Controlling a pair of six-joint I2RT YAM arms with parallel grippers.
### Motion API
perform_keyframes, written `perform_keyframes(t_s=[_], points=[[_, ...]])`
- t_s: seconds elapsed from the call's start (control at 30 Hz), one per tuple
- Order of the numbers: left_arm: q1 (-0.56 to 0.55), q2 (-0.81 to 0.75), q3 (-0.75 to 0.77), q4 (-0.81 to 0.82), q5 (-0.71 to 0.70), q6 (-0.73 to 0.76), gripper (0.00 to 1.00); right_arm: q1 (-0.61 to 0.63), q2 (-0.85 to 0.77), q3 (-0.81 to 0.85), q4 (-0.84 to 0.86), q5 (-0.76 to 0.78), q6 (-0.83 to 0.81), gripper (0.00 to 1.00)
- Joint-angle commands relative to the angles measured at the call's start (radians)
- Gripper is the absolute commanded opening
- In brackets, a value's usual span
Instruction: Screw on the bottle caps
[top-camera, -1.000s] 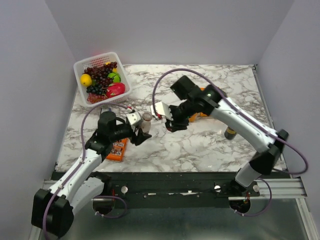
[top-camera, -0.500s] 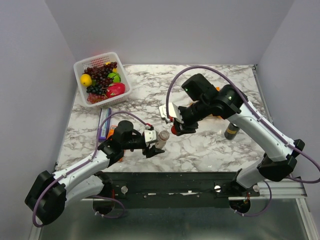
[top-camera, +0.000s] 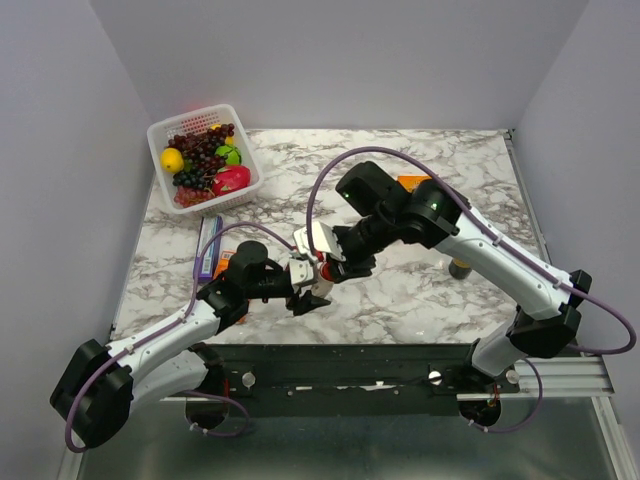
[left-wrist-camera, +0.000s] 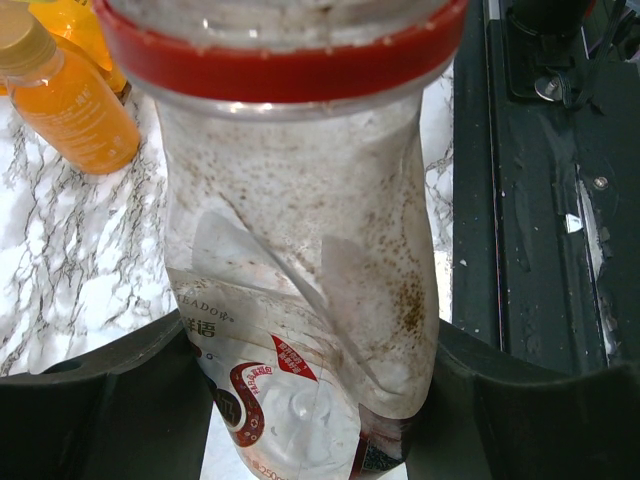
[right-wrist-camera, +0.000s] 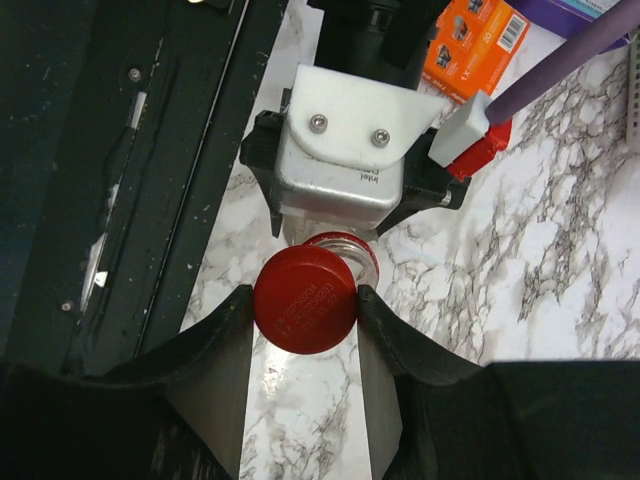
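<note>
My left gripper (top-camera: 305, 288) is shut on the clear bottle (top-camera: 319, 279), which is tilted toward the right arm. The left wrist view shows the bottle (left-wrist-camera: 300, 250) with brown specks inside and a red neck ring, its labelled body between the jaws of that gripper (left-wrist-camera: 310, 400). My right gripper (top-camera: 336, 262) is shut on the red cap (right-wrist-camera: 305, 298). It holds the cap against the bottle's open mouth (right-wrist-camera: 352, 250), slightly off centre. The orange bottle (left-wrist-camera: 65, 95) stands beyond on the marble with a pale orange cap (left-wrist-camera: 20, 35) on it.
A white fruit basket (top-camera: 160, 130) stands at the back left. An orange box (top-camera: 226, 264) and a purple box (top-camera: 207, 245) lie left of my left arm. A black can (top-camera: 460, 267) stands at the right. The table's dark front edge (top-camera: 380, 350) is near the bottle.
My left arm drew the clear bottle toward the near edge, then held still. My right gripper moved up with the red cap to the bottle's mouth.
</note>
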Motion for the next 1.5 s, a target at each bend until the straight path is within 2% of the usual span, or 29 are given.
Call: perform_keyframes(t_s=[0.0,0.53,0.73,1.07,1.23,1.47], points=[[-0.007,-0.015,0.019,0.02,0.0,-0.01,0.0,0.009,0.029,-0.017,0.076,0.089,0.062,0.44],[-0.006,-0.056,-0.009,0.072,-0.026,-0.01,0.0,0.008,0.055,-0.028,0.061,0.142,0.076,0.45],[0.01,-0.068,-0.026,0.146,-0.064,-0.062,0.0,0.009,0.084,0.007,0.007,0.062,0.091,0.47],[0.033,-0.071,-0.019,0.213,-0.093,-0.139,0.0,-0.011,0.084,-0.014,0.043,-0.027,0.166,0.47],[0.037,-0.07,0.005,0.21,-0.095,-0.168,0.0,-0.015,0.083,-0.026,0.135,0.034,0.246,0.47],[0.037,-0.079,0.022,0.203,-0.156,-0.197,0.0,-0.015,0.136,0.023,0.121,0.137,0.272,0.46]])
